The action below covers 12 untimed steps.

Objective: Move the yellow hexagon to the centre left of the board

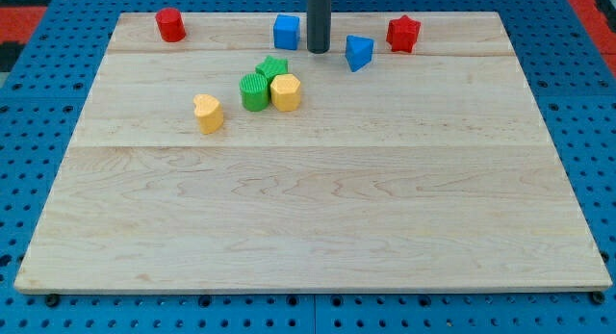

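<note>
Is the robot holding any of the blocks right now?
No, nothing is held. My tip has no grabber; it only pushes. It stands between the blue cube and the blue block, touching neither, with the yellow hexagon below it in the view.

this looks like a robot lab or test bench, not a home or shop. a pale wooden board [318, 209] made of glued planks lies flat on a blue pegboard base [38, 161] with regular rows of holes, the kind used for fixing equipment. beyond the board's far corners, red pegboard panels [29, 12] show. on the board sit small plastic blocks in plain red, blue, green and yellow, like test pieces. a straight dark rod [319, 21] comes down near the board's top edge, with my tip [319, 50] on the wood.
</note>
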Available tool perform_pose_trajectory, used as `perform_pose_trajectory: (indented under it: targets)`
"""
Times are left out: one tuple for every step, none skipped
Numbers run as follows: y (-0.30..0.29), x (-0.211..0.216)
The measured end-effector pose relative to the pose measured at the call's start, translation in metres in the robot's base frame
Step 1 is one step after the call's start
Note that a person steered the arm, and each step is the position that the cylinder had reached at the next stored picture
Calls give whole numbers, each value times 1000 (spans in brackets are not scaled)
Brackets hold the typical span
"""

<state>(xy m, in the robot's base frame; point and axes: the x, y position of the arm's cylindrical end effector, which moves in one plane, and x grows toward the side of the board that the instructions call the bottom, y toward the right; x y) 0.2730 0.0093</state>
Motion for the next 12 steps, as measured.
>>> perform_pose_trajectory:
  targets:
    - [-17,12]
    - [-37,29]
    - [-46,30]
    - [-18,51]
    - [-14,80]
    - [-23,91]
    - [-25,101]
    - [-58,105]
    - [-108,118]
    - [-138,137]
    - [-150,155]
    - [-54,188]
